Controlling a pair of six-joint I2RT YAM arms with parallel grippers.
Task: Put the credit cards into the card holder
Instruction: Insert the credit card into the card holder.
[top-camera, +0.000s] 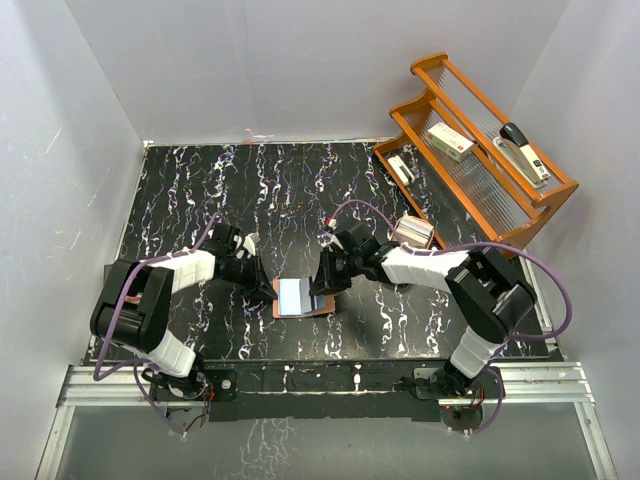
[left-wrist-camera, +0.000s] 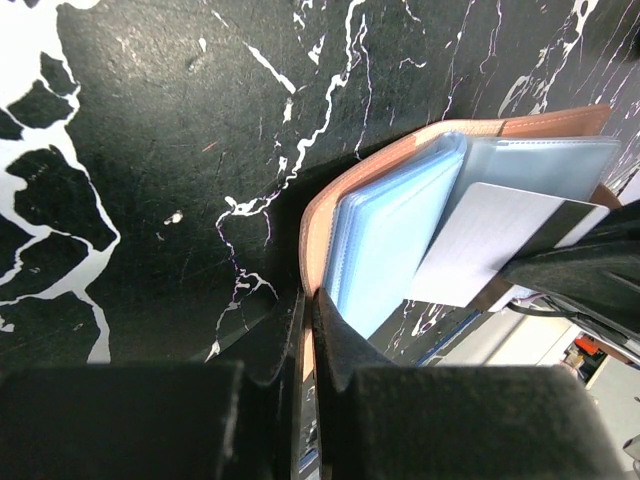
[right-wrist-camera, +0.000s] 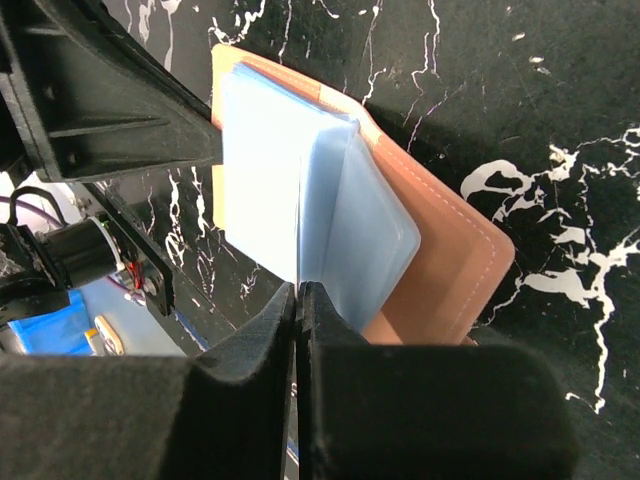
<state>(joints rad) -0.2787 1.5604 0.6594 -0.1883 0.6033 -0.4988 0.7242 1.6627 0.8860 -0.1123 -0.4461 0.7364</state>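
The card holder (top-camera: 312, 308) lies open on the black marbled mat, its clear blue pockets facing up. My left gripper (top-camera: 268, 290) is shut on its left leather edge; in the left wrist view the gripper (left-wrist-camera: 308, 325) pinches the tan cover (left-wrist-camera: 318, 215). My right gripper (top-camera: 318, 284) is shut on the light blue-white credit card (top-camera: 293, 293) and holds it over the pockets. In the right wrist view the gripper (right-wrist-camera: 299, 296) clamps that card (right-wrist-camera: 262, 170) by its edge, next to a pocket sleeve (right-wrist-camera: 375, 225). The card also shows in the left wrist view (left-wrist-camera: 480, 245). I see no orange-gold card.
A wooden rack (top-camera: 470, 190) stands at the back right with a stapler (top-camera: 524, 152) and small boxes in it. A small white box (top-camera: 416, 231) sits beside my right arm. White walls close in the mat on three sides.
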